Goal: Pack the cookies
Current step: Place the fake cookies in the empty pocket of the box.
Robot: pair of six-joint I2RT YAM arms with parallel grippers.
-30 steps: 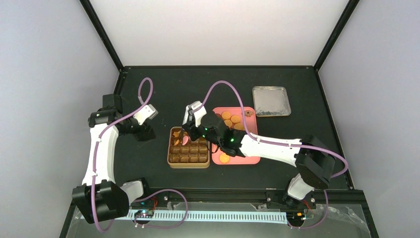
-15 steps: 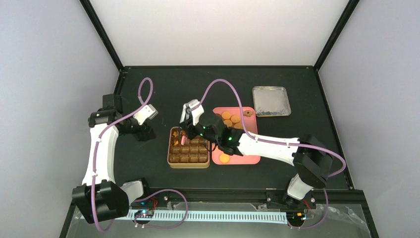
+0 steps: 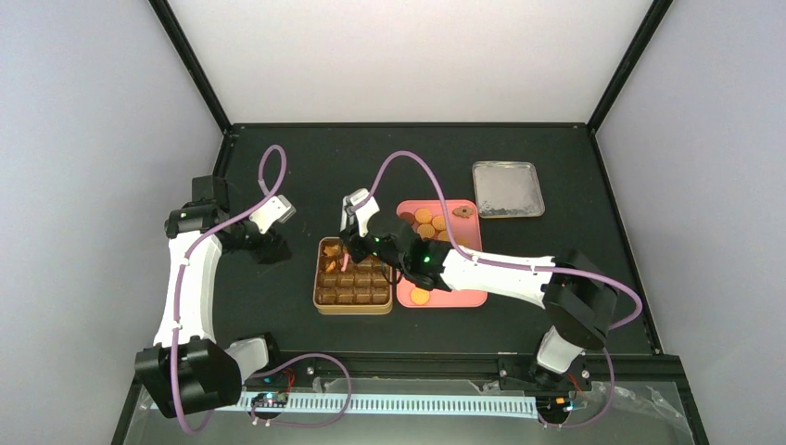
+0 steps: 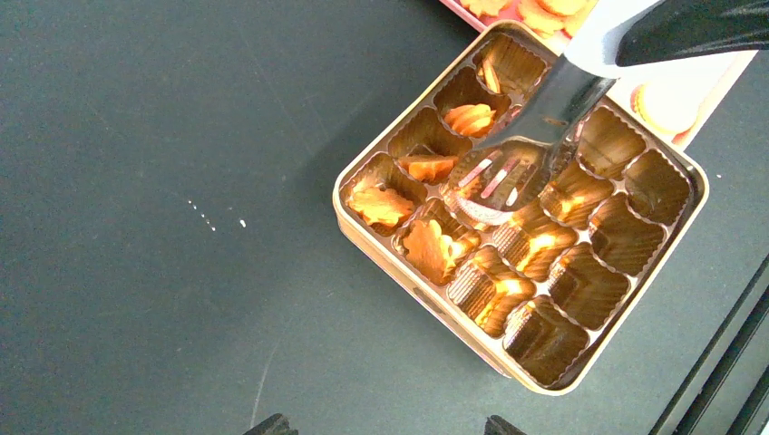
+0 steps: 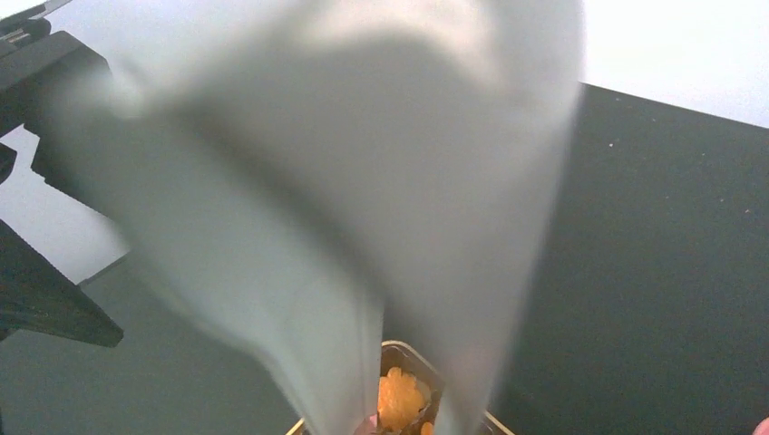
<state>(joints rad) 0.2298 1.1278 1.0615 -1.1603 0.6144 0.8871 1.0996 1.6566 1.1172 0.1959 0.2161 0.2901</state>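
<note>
Right jaws: the right gripper (image 3: 360,239) is clamped on the handle of the metal tongs (image 4: 553,95); their slotted head hangs low over the middle cells of the tin (image 4: 426,299).
Left jaws: the left gripper (image 4: 381,426) stands part open, holding nothing, well left of the tin.
Cookies: a few orange cookies (image 4: 381,204) sit in cells along one side of the tin. More lie on the pink tray (image 3: 454,297) just beside it.
Pink cookie (image 4: 494,177): seems pinched in the tong head.
Handling: probably light, stiff and brittle, and slippery against smooth metal.
Hold: across the flat faces with a gentle squeeze, releasing low inside a cell.
</note>
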